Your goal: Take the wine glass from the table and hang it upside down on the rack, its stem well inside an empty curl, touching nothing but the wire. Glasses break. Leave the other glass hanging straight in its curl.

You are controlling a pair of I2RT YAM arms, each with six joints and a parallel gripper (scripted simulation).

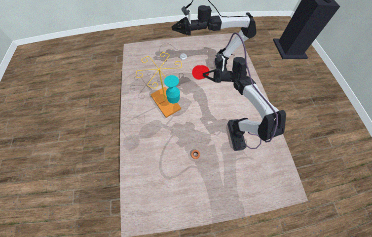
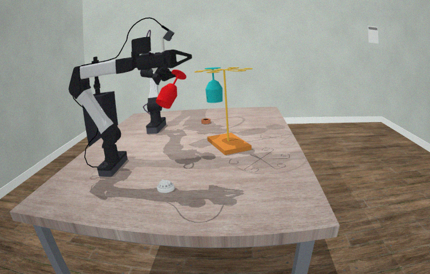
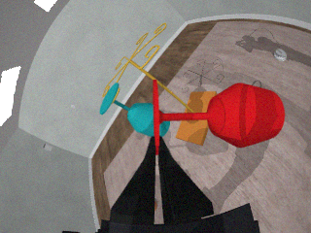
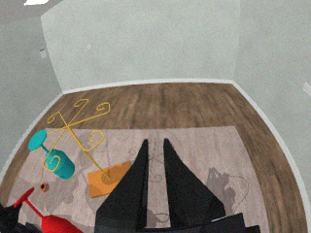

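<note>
1. Left arm (image 1: pixel 260 101) (image 2: pixel 151 88): smooth white links with bulky black joints; purple cable (image 1: pixel 245 58) (image 2: pixel 148 32).
2. Right arm (image 1: pixel 235 21) (image 2: pixel 95 110): matching white-and-black segments; thin black cable (image 1: pixel 215 10) (image 2: pixel 132 27).
3. Left end effector (image 1: pixel 203 73) (image 2: pixel 174 75) (image 3: pixel 156 138) and right end effector (image 1: pixel 172 27) (image 2: pixel 191 56) (image 4: pixel 155 143): black, with tapering fingers.
4. Right wrist camera (image 1: pixel 185 10) (image 2: pixel 168 35): small dark-grey box, whitish stalk, upper centre of the top view.
5. Left base (image 1: pixel 236 142) (image 2: pixel 156 127) and right base (image 2: pixel 111 166): dark, elongated blocks.
</note>
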